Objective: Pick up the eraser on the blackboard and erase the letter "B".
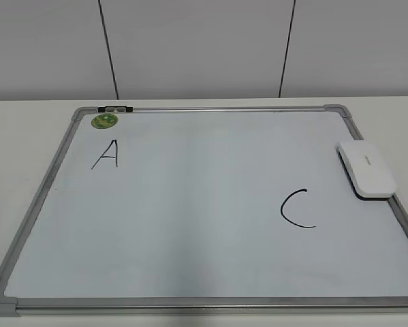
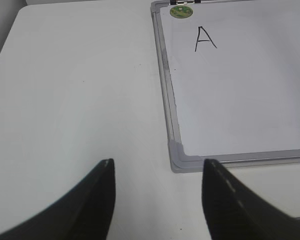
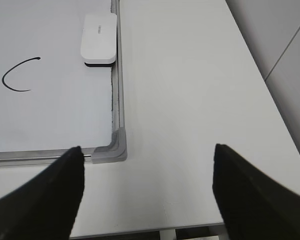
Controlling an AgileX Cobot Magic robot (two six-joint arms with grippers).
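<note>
No "B" shows between "A" (image 1: pixel 106 154) and "C" (image 1: pixel 297 208), so with both claws, left (image 2: pixel 157 172) and right (image 3: pixel 147 160), gaping empty, another swipe of the eraser (image 1: pixel 366 169) at the board's (image 1: pixel 210 109) right edge risks smudging "C".

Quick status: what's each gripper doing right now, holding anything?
Left gripper: open, empty, hovering over the table beside the blackboard corner.
Right gripper: open, empty; the eraser lies on the board, untouched.

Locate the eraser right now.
The eraser lies on the blackboard at its right edge in the exterior view, against the frame, up-right of the "C".
</note>
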